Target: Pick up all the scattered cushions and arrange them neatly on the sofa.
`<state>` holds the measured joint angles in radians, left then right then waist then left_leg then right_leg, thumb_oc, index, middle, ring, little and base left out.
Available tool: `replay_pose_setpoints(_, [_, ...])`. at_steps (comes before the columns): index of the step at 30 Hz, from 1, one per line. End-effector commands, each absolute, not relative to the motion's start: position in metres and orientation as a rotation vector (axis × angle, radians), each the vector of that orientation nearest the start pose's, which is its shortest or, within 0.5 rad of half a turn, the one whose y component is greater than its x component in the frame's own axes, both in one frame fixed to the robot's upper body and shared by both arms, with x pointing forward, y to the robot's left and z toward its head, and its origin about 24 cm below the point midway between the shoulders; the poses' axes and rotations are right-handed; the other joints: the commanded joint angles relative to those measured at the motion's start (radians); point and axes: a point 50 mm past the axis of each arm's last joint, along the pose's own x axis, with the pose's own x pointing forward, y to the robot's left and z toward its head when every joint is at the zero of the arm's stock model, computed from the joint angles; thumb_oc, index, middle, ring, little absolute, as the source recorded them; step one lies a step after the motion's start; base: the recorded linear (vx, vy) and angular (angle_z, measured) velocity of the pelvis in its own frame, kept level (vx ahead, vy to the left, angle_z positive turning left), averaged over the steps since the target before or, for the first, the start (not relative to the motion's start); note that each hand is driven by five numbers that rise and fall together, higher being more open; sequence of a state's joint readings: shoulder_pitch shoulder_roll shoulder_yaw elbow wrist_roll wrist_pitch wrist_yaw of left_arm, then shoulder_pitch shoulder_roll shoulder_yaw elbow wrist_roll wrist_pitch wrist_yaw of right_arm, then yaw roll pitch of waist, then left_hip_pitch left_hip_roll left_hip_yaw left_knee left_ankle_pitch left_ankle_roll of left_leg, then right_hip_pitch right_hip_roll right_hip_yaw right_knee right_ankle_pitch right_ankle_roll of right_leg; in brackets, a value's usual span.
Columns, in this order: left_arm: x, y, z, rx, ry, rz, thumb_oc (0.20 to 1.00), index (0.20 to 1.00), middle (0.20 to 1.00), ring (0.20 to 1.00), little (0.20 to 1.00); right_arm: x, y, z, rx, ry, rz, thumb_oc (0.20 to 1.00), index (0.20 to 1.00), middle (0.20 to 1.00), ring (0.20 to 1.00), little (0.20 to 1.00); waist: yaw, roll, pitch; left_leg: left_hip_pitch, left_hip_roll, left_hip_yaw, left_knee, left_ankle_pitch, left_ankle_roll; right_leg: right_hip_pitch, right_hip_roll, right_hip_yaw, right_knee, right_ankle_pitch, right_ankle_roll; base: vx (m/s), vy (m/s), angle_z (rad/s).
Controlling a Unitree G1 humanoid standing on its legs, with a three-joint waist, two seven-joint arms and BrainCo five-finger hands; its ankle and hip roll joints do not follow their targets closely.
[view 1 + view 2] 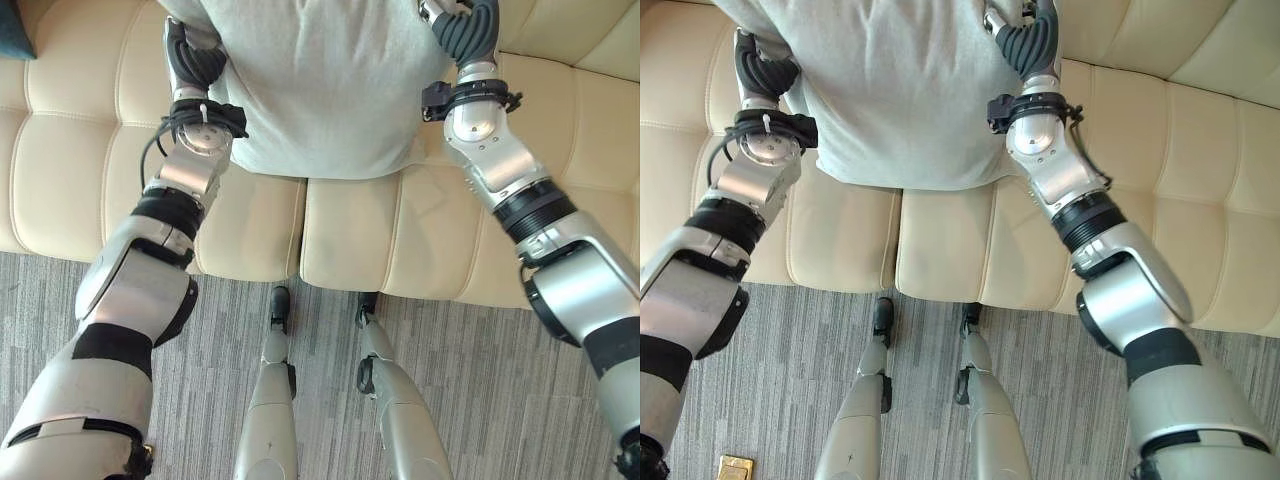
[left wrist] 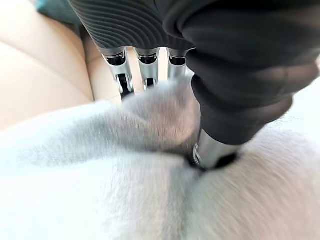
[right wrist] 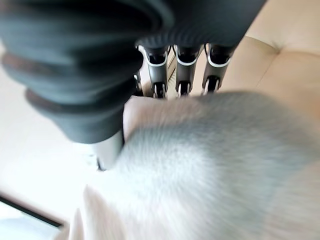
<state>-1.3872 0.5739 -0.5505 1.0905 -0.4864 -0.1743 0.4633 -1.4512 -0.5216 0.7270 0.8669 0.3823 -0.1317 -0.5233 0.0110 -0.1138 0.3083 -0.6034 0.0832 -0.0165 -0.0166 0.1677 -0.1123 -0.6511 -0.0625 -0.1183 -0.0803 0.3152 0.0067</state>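
Risk of dropping the grey cushion [image 1: 320, 90] onto the sofa [image 1: 350, 230] crookedly if left hand [image 2: 150, 65] or right hand [image 3: 175, 65], both pinching its edges, slips.

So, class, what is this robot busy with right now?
The robot holds a large pale grey fabric cushion between both hands over the cream leather sofa. The left robot hand and the right robot hand each pinch an edge of it, fingers behind the fabric and thumb pressed into the front. A dark teal cushion shows at the sofa's far left.

A pale grey cushion [image 1: 325, 85] is held over a cream sofa [image 1: 430, 235] above grey striped carpet [image 1: 470, 390].
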Motion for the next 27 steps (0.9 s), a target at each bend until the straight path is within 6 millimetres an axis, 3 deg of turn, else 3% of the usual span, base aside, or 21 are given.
replay_pose_setpoints(1, [0.392, 0.214, 0.388, 0.022, -0.659, 0.276, 1.000, 1.000, 1.000, 1.000, 1.000, 0.399, -0.164, 0.382, -0.708, -0.616, -0.266, 1.000, 1.000, 1.000, 1.000, 1.000, 0.016, 0.014, 0.031, 0.049, -0.045, 0.020, -0.020, -0.045, 0.009, 0.113, -0.060, 0.015, 0.005, -0.169, 0.157, 0.00, 0.000, 0.00])
replay_pose_setpoints(4, [0.388, 0.226, 0.389, -0.002, -0.657, 0.261, 1.000, 1.000, 1.000, 1.000, 1.000, 0.397, -0.182, 0.384, -0.708, -0.586, -0.296, 1.000, 1.000, 1.000, 1.000, 1.000, 0.018, 0.017, 0.029, 0.062, -0.046, 0.022, -0.027, -0.044, 0.007, 0.122, -0.059, 0.014, 0.003, -0.168, 0.158, 0.00, 0.000, 0.00])
replay_pose_setpoints(5, [0.386, 0.246, 0.383, -0.031, -0.626, 0.277, 1.000, 1.000, 1.000, 1.000, 1.000, 0.396, -0.209, 0.378, -0.672, -0.531, -0.345, 1.000, 1.000, 1.000, 1.000, 1.000, 0.020, 0.022, 0.018, 0.084, -0.046, 0.026, -0.038, -0.046, 0.006, 0.135, -0.059, 0.012, 0.001, -0.169, 0.160, 0.03, 0.023, 0.01])
replay_pose_setpoints(7, [0.383, 0.256, 0.379, -0.082, -0.628, 0.282, 1.000, 1.000, 1.000, 1.000, 1.000, 0.396, -0.233, 0.363, -0.523, -0.493, -0.392, 1.000, 1.000, 1.000, 1.000, 1.000, 0.023, 0.030, 0.006, 0.106, -0.047, 0.026, -0.050, -0.047, 0.004, 0.151, -0.057, 0.012, -0.001, -0.170, 0.162, 0.04, 0.020, -0.01])
replay_pose_setpoints(10, [0.380, 0.261, 0.373, -0.094, -0.637, 0.275, 1.000, 1.000, 1.000, 1.000, 1.000, 0.395, -0.242, 0.347, -0.407, -0.484, -0.409, 1.000, 1.000, 1.000, 1.000, 1.000, 0.023, 0.037, -0.001, 0.127, -0.047, 0.026, -0.055, -0.051, 0.005, 0.166, -0.056, 0.015, -0.002, -0.174, 0.162, 0.01, 0.006, 0.00])
replay_pose_setpoints(11, [0.376, 0.270, 0.360, -0.026, -0.634, 0.277, 1.000, 1.000, 1.000, 1.000, 1.000, 0.393, -0.251, 0.326, -0.319, -0.474, -0.411, 1.000, 1.000, 1.000, 1.000, 1.000, 0.018, 0.041, -0.012, 0.144, -0.051, 0.029, -0.061, -0.050, 0.006, 0.181, -0.057, 0.016, -0.006, -0.175, 0.162, 0.02, 0.017, -0.03])
replay_pose_setpoints(13, [0.374, 0.279, 0.342, 0.042, -0.598, 0.288, 1.000, 1.000, 1.000, 1.000, 1.000, 0.391, -0.253, 0.311, -0.300, -0.463, -0.390, 1.000, 1.000, 1.000, 1.000, 1.000, 0.015, 0.046, -0.020, 0.169, -0.049, 0.034, -0.062, -0.062, 0.006, 0.201, -0.057, 0.016, -0.005, -0.182, 0.160, 0.03, 0.019, -0.07])
replay_pose_setpoints(14, [0.373, 0.289, 0.325, 0.103, -0.556, 0.299, 1.000, 1.000, 1.000, 1.000, 1.000, 0.390, -0.257, 0.296, -0.292, -0.443, -0.379, 1.000, 1.000, 1.000, 1.000, 1.000, 0.012, 0.048, -0.027, 0.184, -0.050, 0.038, -0.064, -0.067, 0.008, 0.214, -0.058, 0.018, -0.005, -0.184, 0.160, 0.01, 0.020, -0.15])
replay_pose_setpoints(15, [0.370, 0.302, 0.296, 0.176, -0.478, 0.322, 1.000, 1.000, 1.000, 1.000, 1.000, 0.387, -0.257, 0.272, -0.270, -0.416, -0.350, 1.000, 1.000, 1.000, 1.000, 1.000, 0.009, 0.050, -0.039, 0.205, -0.054, 0.044, -0.067, -0.070, 0.012, 0.233, -0.060, 0.018, -0.007, -0.185, 0.158, 0.01, 0.014, -0.17])
replay_pose_setpoints(16, [0.370, 0.302, 0.294, 0.178, -0.475, 0.323, 1.000, 1.000, 1.000, 1.000, 1.000, 0.387, -0.257, 0.270, -0.271, -0.413, -0.349, 1.000, 1.000, 1.000, 1.000, 1.000, 0.009, 0.050, -0.041, 0.207, -0.054, 0.044, -0.068, -0.070, 0.013, 0.235, -0.060, 0.018, -0.007, -0.185, 0.158, 0.02, 0.011, -0.16])
replay_pose_setpoints(18, [0.365, 0.312, 0.238, 0.142, -0.347, 0.342, 1.000, 1.000, 1.000, 1.000, 1.000, 0.381, -0.262, 0.233, -0.289, -0.345, -0.325, 1.000, 1.000, 1.000, 1.000, 1.000, 0.006, 0.052, -0.054, 0.245, -0.051, 0.049, -0.070, -0.083, 0.017, 0.269, -0.062, 0.021, -0.007, -0.193, 0.156, 0.04, 0.003, -0.06])
replay_pose_setpoints(19, [0.359, 0.316, 0.220, 0.145, -0.318, 0.340, 1.000, 1.000, 1.000, 1.000, 1.000, 0.377, -0.266, 0.216, -0.323, -0.303, -0.312, 1.000, 1.000, 1.000, 1.000, 1.000, 0.003, 0.053, -0.061, 0.259, -0.051, 0.052, -0.070, -0.088, 0.020, 0.281, -0.064, 0.020, -0.007, -0.196, 0.155, 0.04, -0.010, -0.05])
replay_pose_setpoints(21, [0.340, 0.316, 0.157, 0.103, -0.190, 0.323, 1.000, 1.000, 1.000, 1.000, 1.000, 0.362, -0.272, 0.178, -0.454, -0.219, -0.274, 1.000, 1.000, 1.000, 1.000, 1.000, -0.001, 0.056, -0.080, 0.293, -0.050, 0.058, -0.071, -0.098, 0.024, 0.316, -0.067, 0.017, -0.007, -0.206, 0.154, 0.06, -0.008, -0.06])
replay_pose_setpoints(23, [0.306, 0.307, 0.072, 0.096, 0.031, 0.303, 1.000, 1.000, 1.000, 1.000, 1.000, 0.338, -0.276, 0.124, -0.571, -0.104, -0.241, 1.000, 1.000, 1.000, 1.000, 1.000, -0.009, 0.063, -0.104, 0.353, -0.049, 0.065, -0.071, -0.120, 0.034, 0.374, -0.064, 0.020, -0.007, -0.224, 0.151, 0.09, 0.007, -0.07])
replay_pose_setpoints(24, [0.305, 0.306, 0.072, 0.097, 0.031, 0.303, 1.000, 1.000, 1.000, 1.000, 1.000, 0.338, -0.276, 0.124, -0.571, -0.104, -0.241, 1.000, 1.000, 1.000, 1.000, 1.000, -0.010, 0.062, -0.107, 0.350, -0.050, 0.065, -0.071, -0.117, 0.034, 0.371, -0.066, 0.019, -0.007, -0.222, 0.151, 0.07, 0.021, -0.11])
replay_pose_setpoints(27, [0.267, 0.297, 0.008, 0.206, 0.250, 0.271, 1.000, 1.000, 1.000, 1.000, 1.000, 0.304, -0.274, 0.056, -0.569, 0.088, -0.220, 1.000, 1.000, 1.000, 1.000, 1.000, -0.022, 0.072, -0.134, 0.402, -0.051, 0.067, -0.071, -0.132, 0.046, 0.417, -0.064, 0.024, -0.007, -0.234, 0.149, 0.04, 0.010, -0.02])
